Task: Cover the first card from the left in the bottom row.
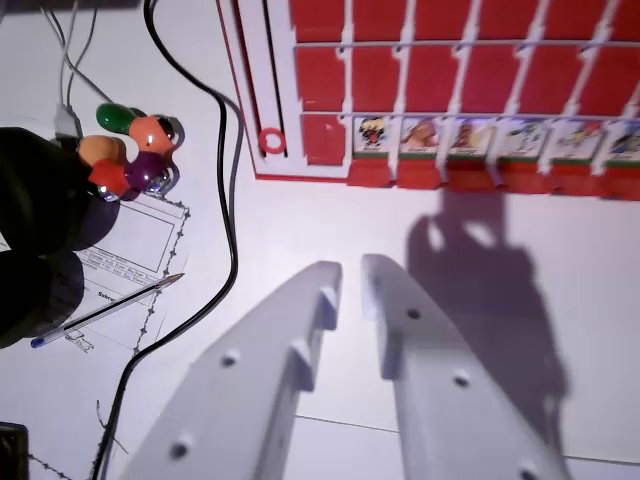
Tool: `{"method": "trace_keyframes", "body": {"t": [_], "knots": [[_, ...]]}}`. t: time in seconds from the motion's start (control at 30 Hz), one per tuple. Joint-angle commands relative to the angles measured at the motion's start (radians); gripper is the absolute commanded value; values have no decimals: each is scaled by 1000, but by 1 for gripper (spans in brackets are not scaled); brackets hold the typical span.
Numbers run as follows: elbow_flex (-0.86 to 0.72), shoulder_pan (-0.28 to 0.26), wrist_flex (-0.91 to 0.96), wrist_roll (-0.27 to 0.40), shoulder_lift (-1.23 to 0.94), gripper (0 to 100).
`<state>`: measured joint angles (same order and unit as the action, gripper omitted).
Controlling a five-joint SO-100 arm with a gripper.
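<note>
The white gripper (pixel 352 272) hangs above the bare table (pixel 330 220), its 2 fingers slightly parted and holding nothing. The red game board (pixel 320 90) lies further up. In its bottom row, the first picture card (pixel 372 134) stands uncovered, just right of a red flap (pixel 324 138) that perhaps hides another. A pen (pixel 105 312) lies at the wrist view's left.

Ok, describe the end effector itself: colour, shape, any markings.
The end effector is plain white plastic with two long fingers that widen toward the camera and taper to rounded tips. Small round holes dot each finger, and the inner edges have stepped notches. No cables or printed markings show on it.
</note>
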<state>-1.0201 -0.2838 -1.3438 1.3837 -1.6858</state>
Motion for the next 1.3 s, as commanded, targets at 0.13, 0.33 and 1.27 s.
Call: {"method": "trace_keyframes", "body": {"t": [0.13, 0.33, 1.27], "knots": [[-104, 28, 29, 57, -275, 2], [-178, 60, 51, 95, -360, 2], [-299, 155, 72, 123, -540, 2]]}}
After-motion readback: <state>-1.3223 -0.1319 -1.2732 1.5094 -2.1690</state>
